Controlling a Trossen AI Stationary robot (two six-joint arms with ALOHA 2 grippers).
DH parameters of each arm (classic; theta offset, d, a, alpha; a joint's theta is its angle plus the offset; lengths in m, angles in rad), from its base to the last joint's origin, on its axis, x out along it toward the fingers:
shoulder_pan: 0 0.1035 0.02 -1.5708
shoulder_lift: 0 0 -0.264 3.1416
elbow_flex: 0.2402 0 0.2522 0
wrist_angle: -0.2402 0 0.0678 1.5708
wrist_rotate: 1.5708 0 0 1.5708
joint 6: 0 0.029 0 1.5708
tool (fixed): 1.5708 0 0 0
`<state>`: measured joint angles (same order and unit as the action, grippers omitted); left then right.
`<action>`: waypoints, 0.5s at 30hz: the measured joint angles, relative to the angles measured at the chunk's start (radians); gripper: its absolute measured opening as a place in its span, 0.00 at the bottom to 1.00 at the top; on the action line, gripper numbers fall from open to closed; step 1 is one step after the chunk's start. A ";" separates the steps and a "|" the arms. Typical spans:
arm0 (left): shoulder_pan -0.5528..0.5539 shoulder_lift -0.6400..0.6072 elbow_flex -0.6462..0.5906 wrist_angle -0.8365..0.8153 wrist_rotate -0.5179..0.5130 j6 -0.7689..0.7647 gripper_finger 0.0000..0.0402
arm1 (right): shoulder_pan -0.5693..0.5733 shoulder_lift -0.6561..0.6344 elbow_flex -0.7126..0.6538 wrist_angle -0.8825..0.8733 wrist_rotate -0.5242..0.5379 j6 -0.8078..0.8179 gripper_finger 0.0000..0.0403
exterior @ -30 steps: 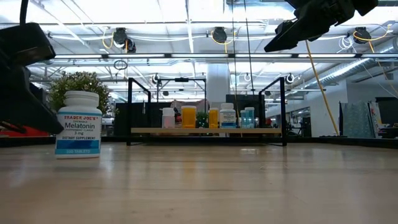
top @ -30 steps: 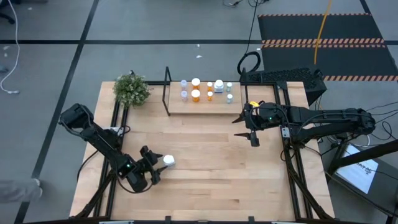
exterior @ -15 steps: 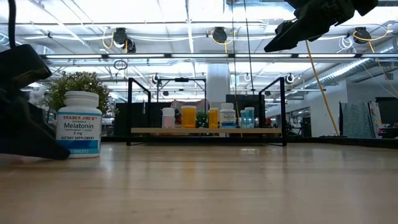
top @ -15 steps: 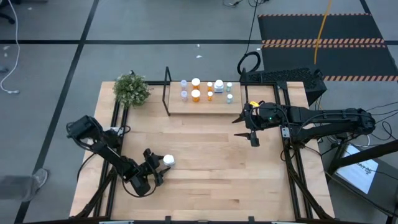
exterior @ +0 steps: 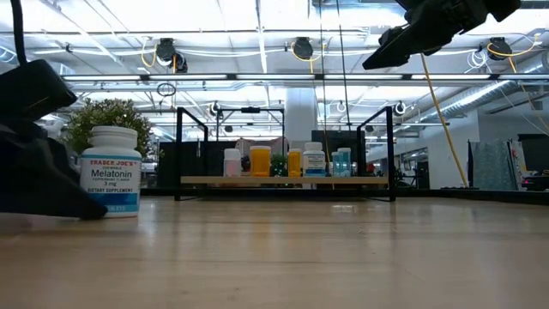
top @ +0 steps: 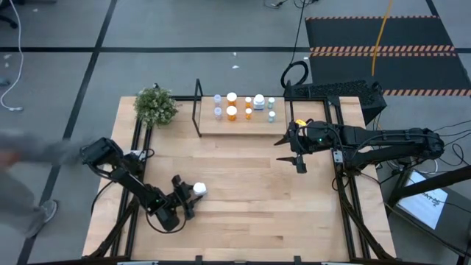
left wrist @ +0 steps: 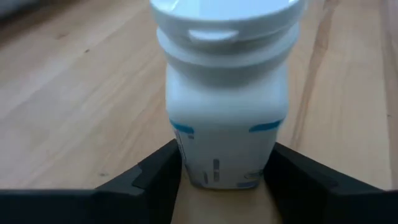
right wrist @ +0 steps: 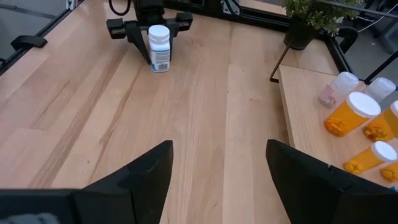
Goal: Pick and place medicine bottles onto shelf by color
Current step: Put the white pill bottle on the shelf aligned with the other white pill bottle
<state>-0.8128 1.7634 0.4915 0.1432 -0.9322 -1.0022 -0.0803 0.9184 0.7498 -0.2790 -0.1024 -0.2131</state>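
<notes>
White bottle [left wrist: 225, 93] upright between the left pincer's [left wrist: 224, 177] fingers.

Overhead looks down; low view level; wrists close.

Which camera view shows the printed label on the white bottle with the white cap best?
The low view: the white bottle with the white cap faces it, label readable. The left wrist view shows only its lower body between the left gripper's fingers. The right wrist view shows it small, the high view mainly its cap.
</notes>
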 joint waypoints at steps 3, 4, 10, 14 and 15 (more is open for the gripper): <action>0.012 0.001 -0.002 0.026 -0.001 0.037 0.54 | 0.000 0.000 0.000 0.002 0.000 0.000 0.63; 0.014 0.001 -0.002 0.035 0.000 0.047 0.54 | 0.000 0.000 0.000 0.002 0.000 0.000 0.63; 0.026 0.001 -0.002 0.050 0.017 0.058 0.54 | 0.000 0.000 0.000 0.002 0.001 0.000 0.63; 0.027 0.001 -0.002 0.053 0.022 0.058 0.49 | 0.000 0.000 0.000 0.004 0.000 0.008 0.63; 0.027 0.001 -0.002 0.053 0.022 0.058 0.47 | 0.000 0.000 0.000 0.006 0.000 0.008 0.63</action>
<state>-0.7856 1.7641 0.4896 0.1963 -0.9100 -0.9443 -0.0803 0.9184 0.7498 -0.2731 -0.1028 -0.2050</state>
